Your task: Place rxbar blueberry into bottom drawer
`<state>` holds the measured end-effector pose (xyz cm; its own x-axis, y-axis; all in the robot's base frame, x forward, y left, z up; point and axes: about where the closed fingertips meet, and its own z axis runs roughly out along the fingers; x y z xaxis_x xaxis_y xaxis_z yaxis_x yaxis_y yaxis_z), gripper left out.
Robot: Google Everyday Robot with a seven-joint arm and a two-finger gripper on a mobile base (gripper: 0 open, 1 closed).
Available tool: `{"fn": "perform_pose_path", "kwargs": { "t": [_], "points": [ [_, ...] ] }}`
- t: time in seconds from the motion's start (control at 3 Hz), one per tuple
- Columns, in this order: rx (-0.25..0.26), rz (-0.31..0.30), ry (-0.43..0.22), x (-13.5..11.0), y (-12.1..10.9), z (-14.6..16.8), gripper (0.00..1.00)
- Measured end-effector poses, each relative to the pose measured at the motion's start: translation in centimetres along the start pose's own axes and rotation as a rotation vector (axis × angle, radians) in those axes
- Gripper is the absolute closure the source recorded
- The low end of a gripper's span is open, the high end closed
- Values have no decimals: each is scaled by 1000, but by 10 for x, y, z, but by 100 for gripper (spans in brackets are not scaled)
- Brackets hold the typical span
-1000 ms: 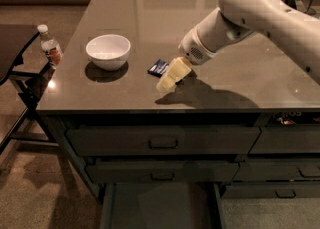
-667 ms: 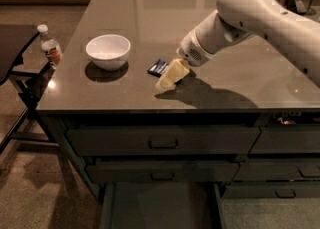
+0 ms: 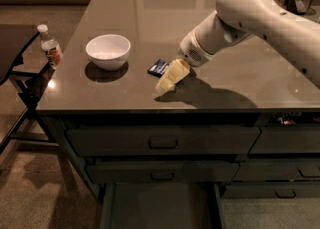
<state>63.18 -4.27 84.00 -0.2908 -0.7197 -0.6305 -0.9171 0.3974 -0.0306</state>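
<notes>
The rxbar blueberry [image 3: 158, 67], a small dark blue bar, lies flat on the grey countertop [image 3: 150, 13], partly hidden behind my gripper. My gripper [image 3: 169, 79], with pale yellow fingers, hangs from the white arm [image 3: 250, 13] and points down-left just right of and in front of the bar, close to it or touching it. The bottom drawer [image 3: 160, 205] stands pulled open at the foot of the cabinet, showing a plain flat tray with nothing visible in it.
A white bowl [image 3: 108, 50] sits on the counter left of the bar. A small water bottle [image 3: 51, 47] stands at the counter's left edge beside a dark chair [image 3: 15, 68]. Two closed handled drawers [image 3: 163, 143] sit above the open one. More drawers are at right.
The arm and gripper have shifted very slightly; the bar, bowl and drawer stay where they were.
</notes>
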Motion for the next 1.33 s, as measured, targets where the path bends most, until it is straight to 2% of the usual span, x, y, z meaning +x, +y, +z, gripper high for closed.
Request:
{"fn": "perform_pose_path", "kwargs": {
  "t": [0.33,1.33],
  "points": [
    [0,0,0,0,0,0,18],
    [0,0,0,0,0,0,88]
  ]
}}
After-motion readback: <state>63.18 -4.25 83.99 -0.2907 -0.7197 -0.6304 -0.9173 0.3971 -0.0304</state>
